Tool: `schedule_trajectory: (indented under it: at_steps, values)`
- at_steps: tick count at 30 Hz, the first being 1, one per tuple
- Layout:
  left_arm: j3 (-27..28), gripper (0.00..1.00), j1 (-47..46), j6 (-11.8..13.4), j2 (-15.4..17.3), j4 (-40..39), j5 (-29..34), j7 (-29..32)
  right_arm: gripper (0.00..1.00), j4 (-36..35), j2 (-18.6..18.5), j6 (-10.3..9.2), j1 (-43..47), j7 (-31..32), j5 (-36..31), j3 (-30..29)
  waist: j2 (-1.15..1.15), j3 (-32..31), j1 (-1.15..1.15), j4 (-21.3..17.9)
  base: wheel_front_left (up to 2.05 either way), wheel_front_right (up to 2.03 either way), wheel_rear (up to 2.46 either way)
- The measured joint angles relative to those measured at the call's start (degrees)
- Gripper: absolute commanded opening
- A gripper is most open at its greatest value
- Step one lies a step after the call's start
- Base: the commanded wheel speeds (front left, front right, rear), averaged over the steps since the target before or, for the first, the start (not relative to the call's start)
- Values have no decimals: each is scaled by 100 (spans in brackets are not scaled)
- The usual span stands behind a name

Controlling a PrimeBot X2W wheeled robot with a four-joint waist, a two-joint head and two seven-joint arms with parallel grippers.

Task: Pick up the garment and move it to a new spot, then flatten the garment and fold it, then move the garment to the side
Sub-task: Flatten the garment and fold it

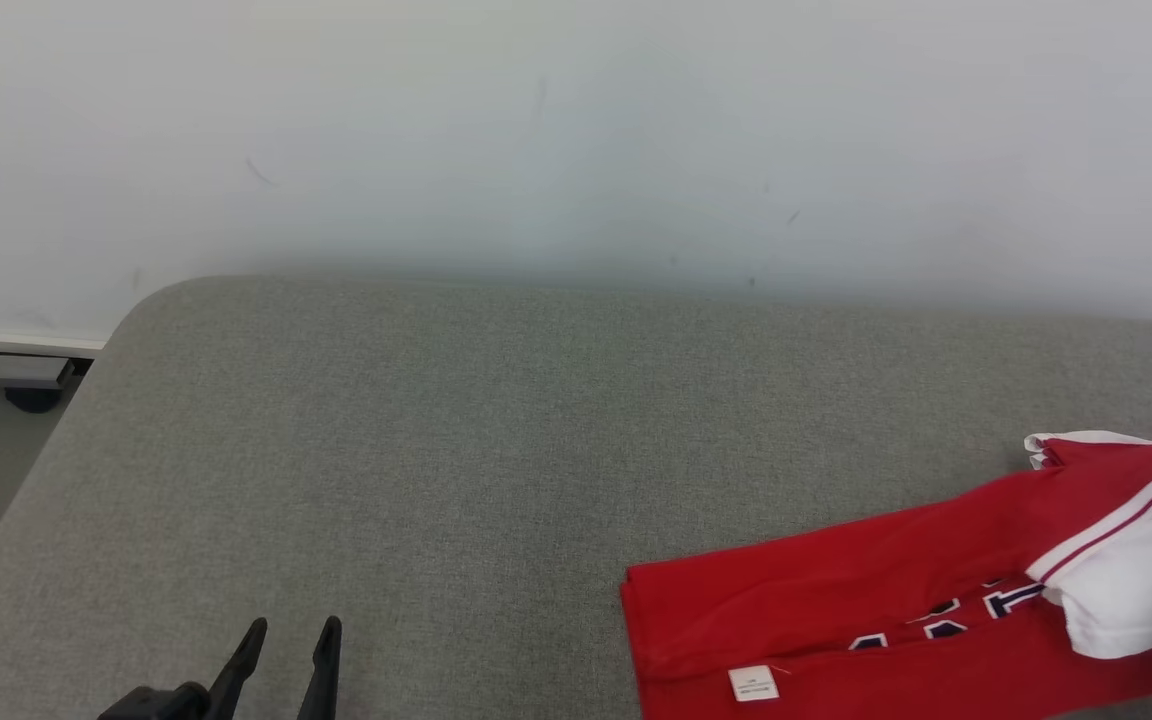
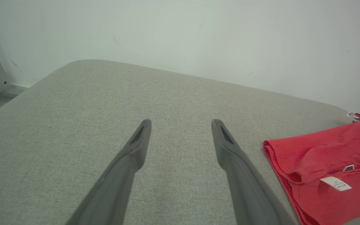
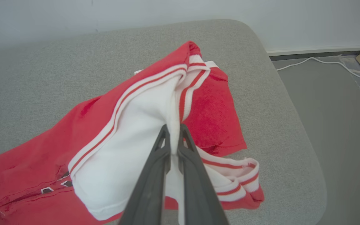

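Right tool (image 3: 174,128) pinched shut on garment (image 3: 120,150) white fold, raised above bench (image 3: 261,103), left tool (image 1: 294,630) wide open, empty, low over bench

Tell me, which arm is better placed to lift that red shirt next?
Right. The right gripper is shut on the white fabric of the shirt, so it could probably lift at once. The left gripper hangs open over the grey pad, apart from the shirt.

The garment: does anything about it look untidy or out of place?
The garment lies crumpled, not flat, near the right end of the grey cushion, a white fold pinched in the shut jaws of the right gripper. No damage shows.
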Motion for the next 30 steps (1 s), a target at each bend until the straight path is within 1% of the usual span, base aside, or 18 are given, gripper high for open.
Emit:
schedule_trajectory:
  at_steps: [2, 4, 5, 7, 8, 13, 16, 18, 22, 28, 30]
  values:
    - [-1, 100, 8, -3, 0, 5, -1, -1, 0, -141, -129, -3, -3, 154, -31, -176, 0, 7, 0, -6, 0, 0, 0]
    - [-7, 100, 10, -5, 0, 9, -1, -1, 0, -278, -127, -3, -8, 269, -78, -130, 0, 17, 0, -6, 0, 0, 0]
    - [-31, 100, 10, -7, -13, 15, -1, -1, 0, -525, -23, -4, -12, 469, -108, 160, 0, 34, 0, 0, 0, 0, 0]
    - [-62, 100, 9, -13, -31, 22, -1, -1, 0, -705, 137, -4, -12, 603, -111, 441, 0, 47, 0, 8, 0, 0, 0]
    - [-71, 100, 7, -51, -38, 27, -1, -1, 0, -772, 212, -4, -16, 655, -111, 571, 0, 54, 0, 13, 0, 0, 0]
    - [-119, 100, -32, -55, -94, 59, -1, -1, 0, -954, 472, 37, -100, 953, -104, 1227, 0, 87, 0, 58, 0, 0, 0]
    - [-129, 100, -43, -56, -109, 78, -1, -1, 0, -956, 595, 107, -188, 1088, -103, 1566, 0, 107, 0, 96, 0, 0, 0]
    - [-129, 100, -44, -56, -111, 81, -1, -1, 0, -950, 637, 113, -222, 1132, -103, 1668, 0, 114, 0, 108, 0, 0, 0]
    - [-129, 100, -89, -57, -113, 99, -1, -2, 0, -879, 825, 220, -424, 1259, -103, 2040, 0, 140, 0, 159, 0, 0, 0]
    - [-129, 100, -133, -57, -114, 111, -1, -2, 0, -533, 1190, 304, -690, 1406, -100, 2497, 0, 173, 0, 208, 0, 0, 0]
    - [-130, 100, -145, -57, -114, 111, -1, -7, 0, -409, 1302, 307, -724, 1438, -99, 2618, 0, 180, 0, 220, 0, 0, 0]
